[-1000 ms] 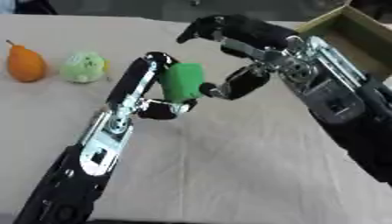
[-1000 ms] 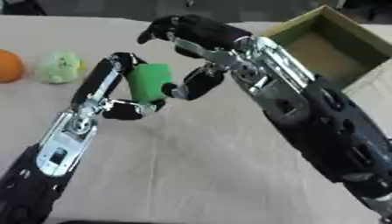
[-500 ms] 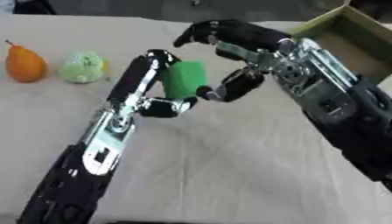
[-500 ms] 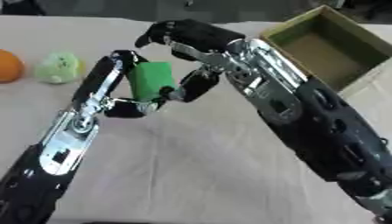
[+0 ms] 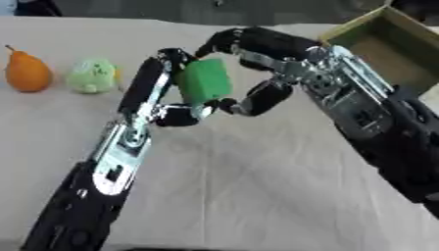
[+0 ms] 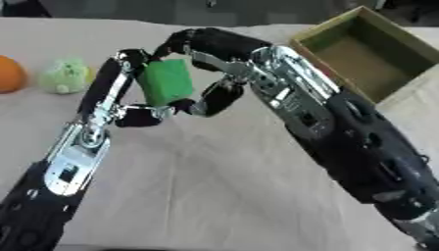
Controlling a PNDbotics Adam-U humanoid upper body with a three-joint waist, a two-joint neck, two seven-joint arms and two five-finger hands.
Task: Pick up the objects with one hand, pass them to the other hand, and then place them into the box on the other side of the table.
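At frame centre both the left hand (image 5: 171, 105) and right hand (image 5: 257, 73) curl around the block (image 5: 204, 81); mistimed release could drop it.

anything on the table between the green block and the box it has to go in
Nothing visible does. The green block sits mid-air between left hand and right hand; only bare cloth lies toward the box.

A pale beige cloth covers the surface (image 5: 257, 196), which spreads beneath the left hand (image 5: 154, 88) and out on every side of it. Soft creases run through the cloth nearer the camera than the hand. Beyond the hand, past the surface's far edge, lies a dark strip (image 5: 129, 7). Far off to the hand's left, in that strip's corner, sits a small bluish shape (image 5: 7, 6), too unclear to identify.
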